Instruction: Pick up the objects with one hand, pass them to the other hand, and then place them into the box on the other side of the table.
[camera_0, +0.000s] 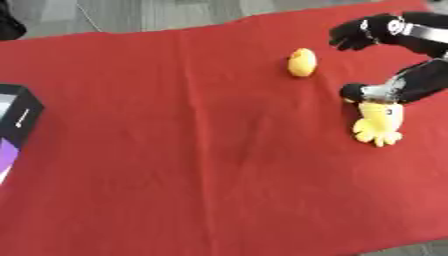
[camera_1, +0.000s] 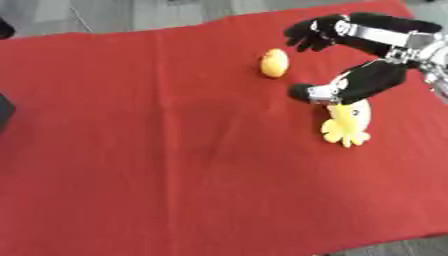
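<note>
1 hand (camera_1: 350, 60) spread wide above the yellow toy (camera_1: 348, 121)
Tip — centre over the toy before closing, clear of the orange ball (camera_1: 274, 63).

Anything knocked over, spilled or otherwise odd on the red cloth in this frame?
Nothing stands out. The right hand reaches over the yellow plush toy, which lies flat on the red cloth. The small yellow-orange object sits apart from it, intact. The dark box is at the left edge. No left hand shows.

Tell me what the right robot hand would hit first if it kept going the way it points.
Probably the yellow egg-shaped object: the right robot hand points left across the red cloth, above the yellow plush toy. Depth is unclear, so it could pass by.
</note>
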